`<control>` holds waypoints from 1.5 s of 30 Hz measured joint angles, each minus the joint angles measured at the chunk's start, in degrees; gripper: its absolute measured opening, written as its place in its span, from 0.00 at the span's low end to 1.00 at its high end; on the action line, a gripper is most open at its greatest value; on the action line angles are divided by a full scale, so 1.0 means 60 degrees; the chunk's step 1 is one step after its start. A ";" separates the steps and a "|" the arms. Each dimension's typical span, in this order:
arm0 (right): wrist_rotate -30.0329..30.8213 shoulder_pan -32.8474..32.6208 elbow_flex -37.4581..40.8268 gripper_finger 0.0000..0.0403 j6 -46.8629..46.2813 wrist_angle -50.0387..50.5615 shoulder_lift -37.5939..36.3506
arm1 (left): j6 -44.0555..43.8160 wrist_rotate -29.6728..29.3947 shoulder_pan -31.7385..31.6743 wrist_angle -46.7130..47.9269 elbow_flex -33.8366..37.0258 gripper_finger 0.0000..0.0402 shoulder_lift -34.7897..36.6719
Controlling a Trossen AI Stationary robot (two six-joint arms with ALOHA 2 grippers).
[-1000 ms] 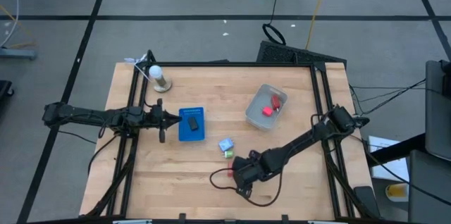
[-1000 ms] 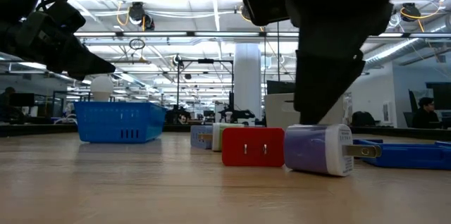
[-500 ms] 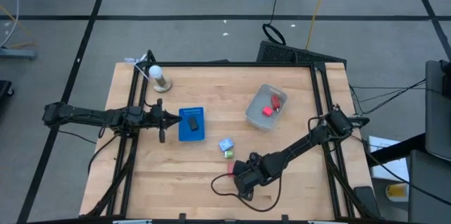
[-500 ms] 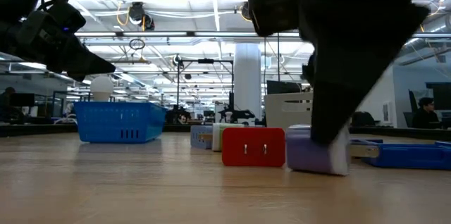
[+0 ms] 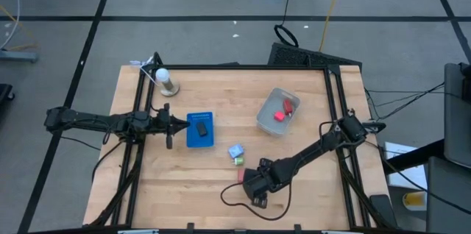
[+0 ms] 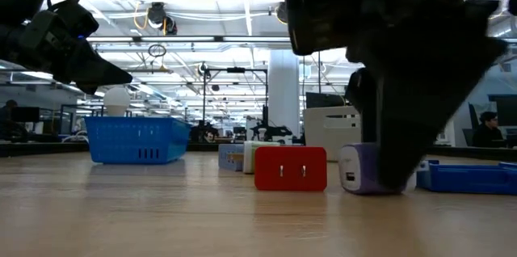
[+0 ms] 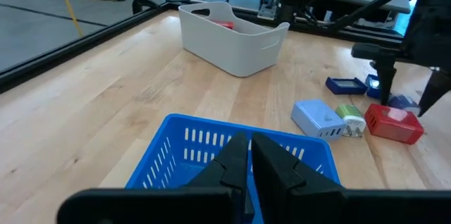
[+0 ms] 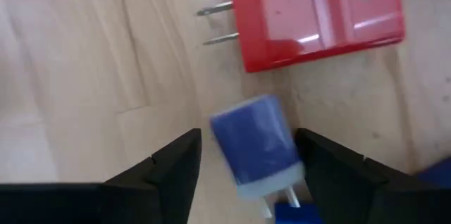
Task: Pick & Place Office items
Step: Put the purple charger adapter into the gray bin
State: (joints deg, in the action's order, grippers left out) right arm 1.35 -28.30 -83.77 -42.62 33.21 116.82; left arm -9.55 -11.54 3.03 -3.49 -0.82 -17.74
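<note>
Office items are lying scattered over the wooden table, and the nearest of them, a small blue charger with a pale end, is sitting between the spread fingers of the right gripper at the table's near edge. The fingers are standing open on either side of it, not yet touching its sides. Just beside it a red charger is lying flat, glossy and blocky, its two metal prongs sticking out over the bare wood. This looks like the reach-and-grasp step: the next move probably calls for closing squarely on the blue piece's smooth, rounded sides without nudging the red one, then lifting clear.

Farther in, a light blue block and a small green piece are resting against each other near the table's middle. Beyond them the left gripper is hanging over a blue slotted basket, its fingers pressed together with nothing between them. Farther still, a pale plastic tub with smooth rounded walls is holding a red piece. A white bulb on a stand is sitting at the far corner.
</note>
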 joint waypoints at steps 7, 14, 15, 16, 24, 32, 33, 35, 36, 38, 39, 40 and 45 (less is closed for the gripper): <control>-0.0016 0.0016 0.0004 0.35 0.0338 -0.0081 -0.0002 | -0.0037 0.0006 0.0000 0.0035 -0.0004 0.05 0.0001; -0.0329 0.0016 0.0007 0.32 0.0975 -0.0726 -0.0387 | -0.0151 0.0009 0.0002 0.0041 -0.0007 0.05 0.0004; -0.0353 0.0013 0.0007 0.32 0.1055 -0.0730 -0.0535 | -0.0155 0.0006 0.0000 0.0041 -0.0007 0.05 0.0000; -0.0324 0.0013 0.0007 0.32 0.1145 -0.0709 -0.0702 | -0.0155 0.0006 0.0000 0.0044 -0.0007 0.05 0.0000; 0.0578 -0.0082 0.0038 0.32 0.3250 -0.0939 -0.2979 | -0.0158 0.0006 0.0000 0.0052 -0.0015 0.05 0.0000; 0.2062 0.0701 0.2863 0.32 0.4862 -0.2668 -0.7250 | -0.0249 0.0009 0.0000 0.0055 -0.0015 0.05 0.0002; 0.2055 0.0845 0.3444 0.32 0.4978 -0.3188 -0.7820 | -0.0249 0.0008 0.0000 0.0057 -0.0015 0.05 0.0001; 0.1984 0.1118 0.4661 0.32 0.5076 -0.4195 -0.8944 | -0.0253 0.0009 0.0004 0.0055 -0.0015 0.05 0.0004; 0.1967 0.1245 0.5261 0.32 0.5086 -0.4590 -0.9501 | -0.0277 0.0009 0.0000 0.0059 -0.0015 0.05 0.0000; 0.1774 0.1500 0.6432 0.32 0.5079 -0.5349 -1.0508 | -0.0357 0.0009 0.0004 0.0059 -0.0015 0.05 0.0003; 0.1768 0.1595 0.6987 0.32 0.5074 -0.5683 -1.0990 | -0.0359 0.0009 0.0000 0.0058 -0.0015 0.05 0.0004; 0.1768 0.1676 0.7535 0.32 0.5047 -0.5982 -1.1456 | -0.0357 0.0006 0.0001 0.0059 -0.0015 0.05 0.0002; 0.1736 0.1834 0.9752 0.32 0.4996 -0.7609 -1.3372 | -0.0362 -0.0078 0.0004 0.0055 -0.0015 0.05 0.0002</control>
State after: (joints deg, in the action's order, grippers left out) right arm 11.77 -17.30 -25.25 -12.65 -12.44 36.59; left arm -11.73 -12.01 3.05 -3.16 -0.91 -17.72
